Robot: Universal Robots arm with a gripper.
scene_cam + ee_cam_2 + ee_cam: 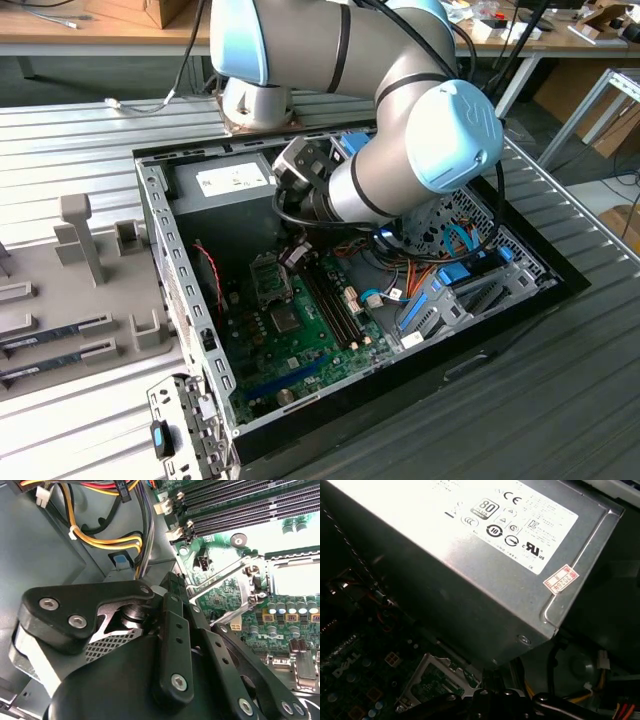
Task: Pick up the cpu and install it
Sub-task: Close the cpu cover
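My gripper (296, 256) hangs low inside the open computer case, just above the green motherboard (300, 335) and right beside the CPU socket (268, 281). In the second wrist view the black gripper (176, 587) points toward the power cables, with the socket (295, 575) off to one side, its metal frame and lever raised. The socket's inside is washed out pale, so I cannot tell whether the cpu lies in it; the cpu is hidden from me. The first wrist view has the socket frame (436, 680) close to the gripper (490, 700).
The grey power-supply box (225, 188) (485, 565) stands right behind the gripper. Memory slots (335, 305) (240, 507) run beside the socket. Yellow and orange cables (100, 542) lie near the gripper. Memory sticks (55, 335) rest on a tray at the exterior view's left.
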